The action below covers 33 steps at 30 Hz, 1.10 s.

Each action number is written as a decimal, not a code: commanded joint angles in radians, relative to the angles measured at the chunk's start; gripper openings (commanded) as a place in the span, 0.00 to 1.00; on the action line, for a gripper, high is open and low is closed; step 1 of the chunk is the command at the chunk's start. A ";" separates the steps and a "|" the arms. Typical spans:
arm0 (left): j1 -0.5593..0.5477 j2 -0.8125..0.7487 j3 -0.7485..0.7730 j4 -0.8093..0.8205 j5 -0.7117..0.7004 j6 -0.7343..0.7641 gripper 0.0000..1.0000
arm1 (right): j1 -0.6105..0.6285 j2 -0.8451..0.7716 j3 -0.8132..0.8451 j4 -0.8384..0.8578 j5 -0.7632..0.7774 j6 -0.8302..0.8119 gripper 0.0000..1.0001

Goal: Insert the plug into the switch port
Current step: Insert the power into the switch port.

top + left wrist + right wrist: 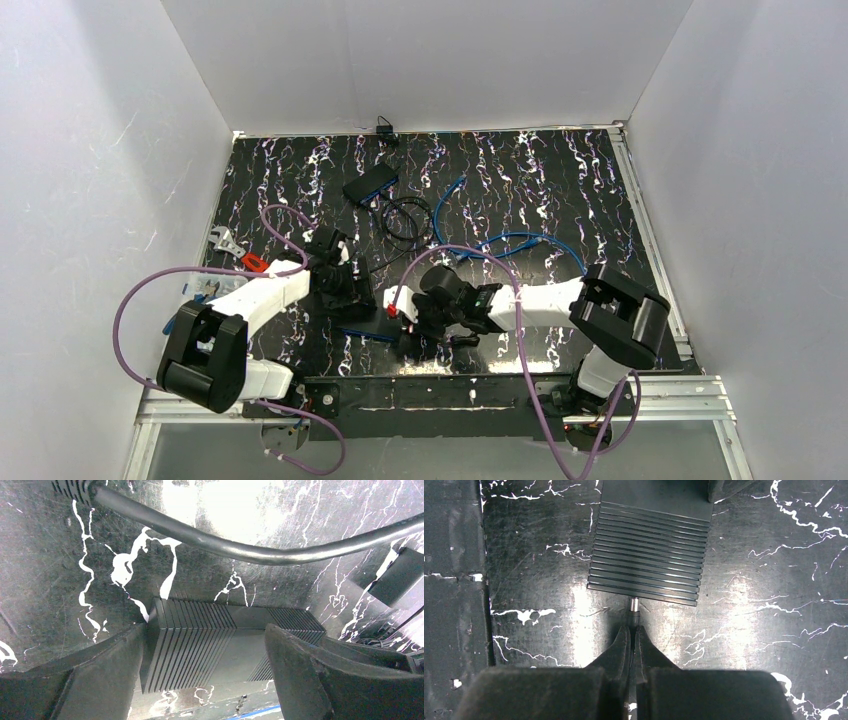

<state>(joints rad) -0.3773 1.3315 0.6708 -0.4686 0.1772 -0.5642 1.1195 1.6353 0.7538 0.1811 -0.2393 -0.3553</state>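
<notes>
Directly ahead of the right gripper [633, 630], pinched shut on the barrel plug [635, 608]: ribbed switch [649, 555], plug axis square to its near edge, tip touching; left gripper [205, 655] spread, straddling the switch

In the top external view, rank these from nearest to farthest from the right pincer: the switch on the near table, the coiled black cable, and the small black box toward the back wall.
1. Switch: just left of the right pincer, at its tip.
2. Coiled black cable: mid-table, behind the pincer.
3. Small black box: farthest back, just beyond the coil.
</notes>
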 commanded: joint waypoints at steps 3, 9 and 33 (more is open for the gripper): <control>-0.036 0.030 -0.046 -0.007 0.104 -0.051 0.86 | 0.019 -0.050 0.005 0.087 0.000 -0.005 0.01; -0.036 0.022 -0.056 -0.010 0.098 -0.050 0.86 | 0.021 -0.064 0.021 0.069 0.026 0.013 0.01; -0.036 -0.019 -0.038 -0.055 0.038 -0.038 0.89 | 0.021 -0.084 0.033 -0.112 0.118 0.028 0.01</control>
<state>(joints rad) -0.4038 1.3113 0.6575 -0.4660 0.1986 -0.6022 1.1347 1.5949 0.7650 0.0598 -0.1257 -0.3386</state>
